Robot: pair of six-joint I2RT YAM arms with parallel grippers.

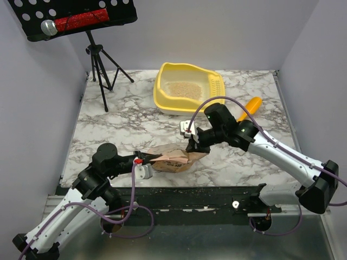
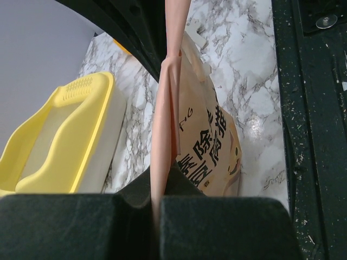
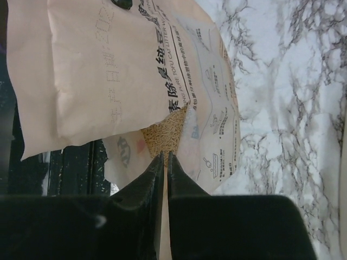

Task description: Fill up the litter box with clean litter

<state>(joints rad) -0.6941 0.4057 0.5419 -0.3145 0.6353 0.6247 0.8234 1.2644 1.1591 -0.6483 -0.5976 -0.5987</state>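
Observation:
The yellow litter box (image 1: pixel 162 97) stands at the back of the marble table with a patch of clean litter (image 1: pixel 181 89) inside; its rim (image 2: pixel 65 135) also shows in the left wrist view. A tan-pink printed bag (image 1: pixel 171 161) lies near the front edge. My left gripper (image 1: pixel 147 159) is shut on the bag's left edge, the pink film (image 2: pixel 162 141) pinched between its pads. My right gripper (image 1: pixel 191 146) is shut on the bag's other edge (image 3: pixel 206 135), at its torn mouth. Beige granules (image 3: pixel 165 132) show inside the opening just past the fingertips (image 3: pixel 165 157).
A yellow-orange scoop (image 1: pixel 249 107) lies right of the litter box, behind my right arm. A black tripod (image 1: pixel 100 65) with a stand holding a microphone (image 1: pixel 51 27) stands at the back left. A black rail (image 1: pixel 190 197) scattered with crumbs runs along the front edge.

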